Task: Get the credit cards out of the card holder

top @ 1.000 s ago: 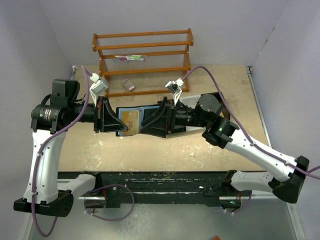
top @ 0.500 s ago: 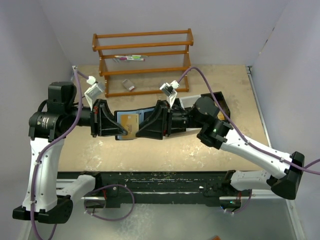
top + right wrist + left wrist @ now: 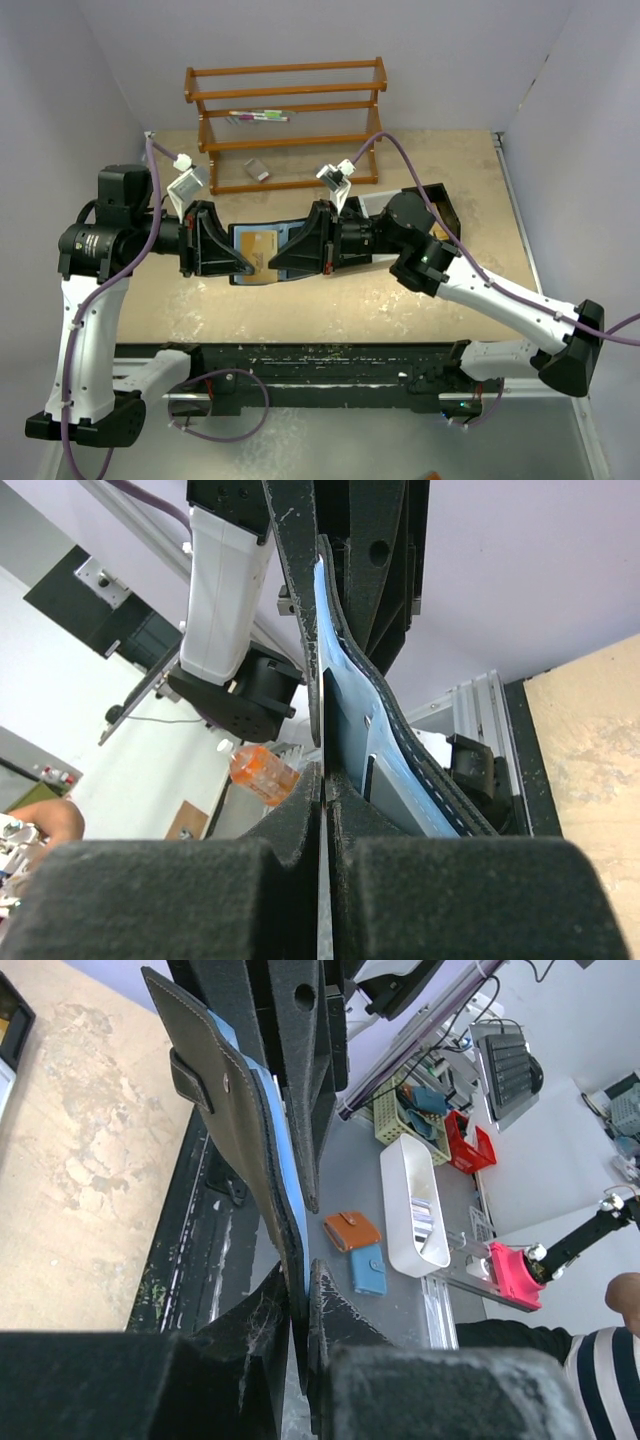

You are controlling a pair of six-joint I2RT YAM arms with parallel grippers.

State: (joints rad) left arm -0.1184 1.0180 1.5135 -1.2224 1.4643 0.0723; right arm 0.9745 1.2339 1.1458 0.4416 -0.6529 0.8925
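Mottled tan tabletop (image 3: 330, 300) underlies the stitched, blue-lined card holder (image 3: 240, 240).

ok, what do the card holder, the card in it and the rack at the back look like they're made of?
Card holder: black grained leather or faux leather, matte, with a stitched edge and smooth blue lining.
Credit card: probably plastic; orange-tan, thin and flat.
Rack: wood, with a glossy reddish-brown finish.

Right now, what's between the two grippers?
The open card holder, held up with an orange card on its blue lining, fills the gap between the left gripper and right gripper. The top view shows it.
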